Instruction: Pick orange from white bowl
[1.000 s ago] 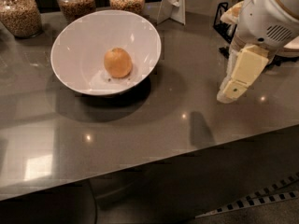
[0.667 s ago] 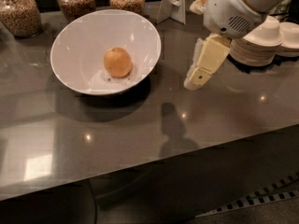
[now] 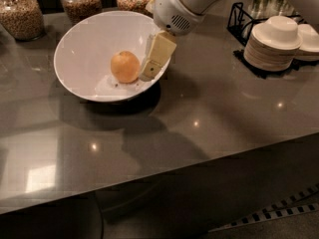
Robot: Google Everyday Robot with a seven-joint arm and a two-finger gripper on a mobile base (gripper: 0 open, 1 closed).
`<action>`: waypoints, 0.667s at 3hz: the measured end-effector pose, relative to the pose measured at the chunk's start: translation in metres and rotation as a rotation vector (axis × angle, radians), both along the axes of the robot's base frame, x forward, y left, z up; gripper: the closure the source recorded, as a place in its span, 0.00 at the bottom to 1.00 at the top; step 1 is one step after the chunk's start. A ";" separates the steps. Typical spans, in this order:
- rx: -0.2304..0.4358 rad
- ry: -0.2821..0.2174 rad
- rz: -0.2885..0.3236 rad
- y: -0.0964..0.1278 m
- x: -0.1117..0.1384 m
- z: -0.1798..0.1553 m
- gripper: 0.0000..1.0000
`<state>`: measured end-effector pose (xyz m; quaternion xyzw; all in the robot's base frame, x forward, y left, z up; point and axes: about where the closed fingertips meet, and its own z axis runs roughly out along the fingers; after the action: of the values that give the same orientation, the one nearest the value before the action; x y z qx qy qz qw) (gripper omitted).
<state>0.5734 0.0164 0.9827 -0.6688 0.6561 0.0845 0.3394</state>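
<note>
**Gripper at the orange, inside the white bowl**

On my screen, the gripper [image 3: 151,70] hangs over the right-hand wall of the white bowl [image 3: 87,48], its cream-coloured tip tilted down and to the left – just beside the orange [image 3: 125,66]. From this view I cannot tell whether it touches the fruit, but it is open. The cream part carries one small dark dot near its tip.

The orange lies on the bowl's floor, a little right of centre, with a few dark specks on the white glaze below it. The bowl stands on a glossy grey counter [image 3: 209,128] that mirrors the ceiling lights.

Above the gripper, the arm's white housing [image 3: 185,4] (a slotted vent shows on its underside) reaches in from the upper right.

Along the back edge stand three glass jars [image 3: 80,2] filled with brownish contents. To the right – well apart from the bowl – a stack of pale dishes [image 3: 272,48] sits in front of a black wire rack [image 3: 238,20].
</note>
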 end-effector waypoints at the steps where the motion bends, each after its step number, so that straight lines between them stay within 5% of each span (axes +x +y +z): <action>1: 0.000 0.000 0.000 0.000 0.000 0.000 0.00; 2: 0.004 -0.025 0.000 0.002 0.004 -0.003 0.00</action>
<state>0.5778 0.0187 0.9801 -0.6692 0.6514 0.0775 0.3491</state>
